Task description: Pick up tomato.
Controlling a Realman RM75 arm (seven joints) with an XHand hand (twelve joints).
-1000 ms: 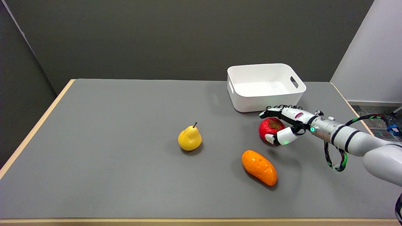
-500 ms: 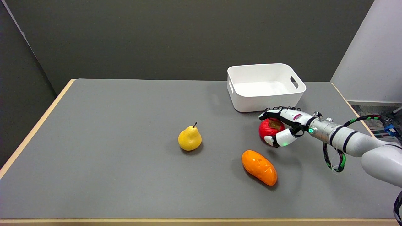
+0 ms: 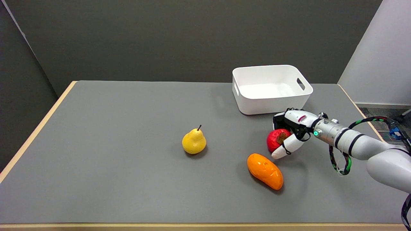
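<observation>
Since a moment ago, the robot hand (image 3: 290,131) has been curling tighter, and the tomato (image 3: 276,140) has slid a little nearer and to the right. The robot hand is now wrapping its fingers (image 3: 280,119) over the far side of the tomato, while its thumb (image 3: 284,149) is pressing on the near side. The tomato is sitting on the gray table (image 3: 128,179), right of the middle. It is round, so no long side is showing, and its brown stem spot is pointing up and toward the robot hand. The white bin (image 3: 271,88) is standing just behind. The orange fruit (image 3: 265,171) is lying close in front. The yellow pear (image 3: 194,141) is standing well apart to the left. Lots of open table is lying to the left and near the front edge.
</observation>
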